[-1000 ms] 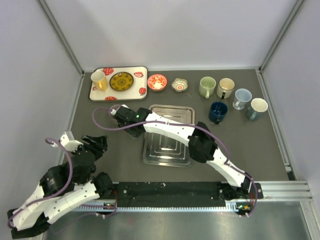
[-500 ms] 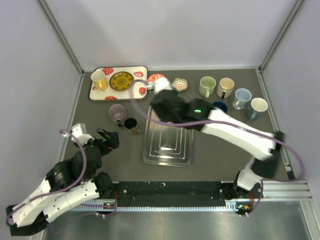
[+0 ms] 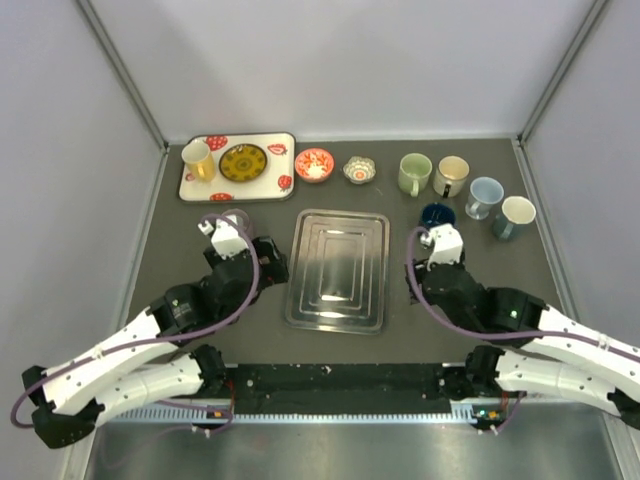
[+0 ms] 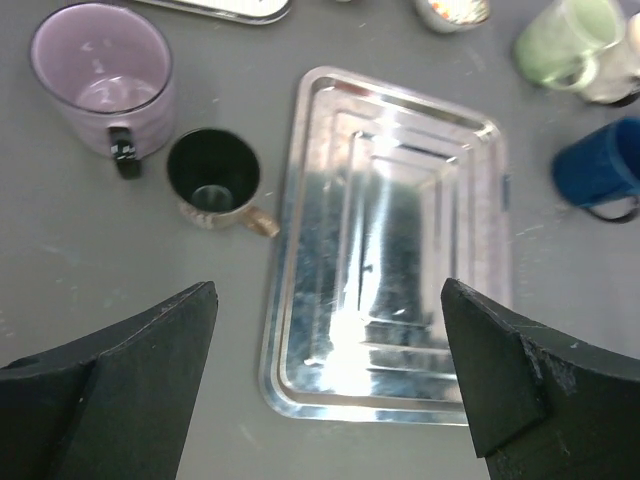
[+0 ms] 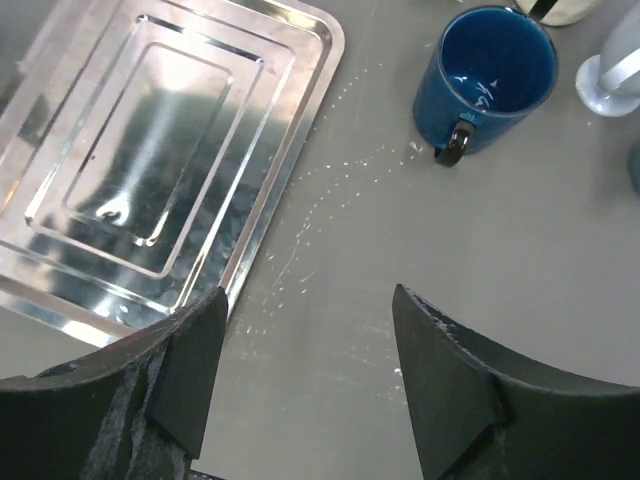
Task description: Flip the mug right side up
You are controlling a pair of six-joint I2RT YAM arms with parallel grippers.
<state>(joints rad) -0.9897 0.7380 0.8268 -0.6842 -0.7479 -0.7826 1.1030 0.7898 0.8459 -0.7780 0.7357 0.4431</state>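
A purple mug [image 4: 100, 72] stands upright, mouth up, on the grey table left of the silver tray [image 4: 385, 270]. A small black cup [image 4: 212, 178] stands upright beside it. The cup and part of the mug are hidden under my left arm in the top view. My left gripper [image 4: 330, 400] is open and empty, raised above the table just left of the tray; it also shows in the top view [image 3: 245, 262]. My right gripper [image 5: 310, 390] is open and empty over bare table right of the tray [image 5: 150, 150], short of an upright dark blue mug [image 5: 495, 70]. It shows in the top view too [image 3: 437, 262].
Green [image 3: 413, 172], cream [image 3: 450, 175], light blue [image 3: 484, 196] and white [image 3: 515, 216] mugs stand at the back right. A patterned tray [image 3: 260, 186] with a yellow mug [image 3: 197, 160] and a plate sits back left. Two small bowls [image 3: 314, 164] are next to it.
My right arm has pulled back from the left back of the table to its own side. My left arm has moved forward over the purple mug and black cup.
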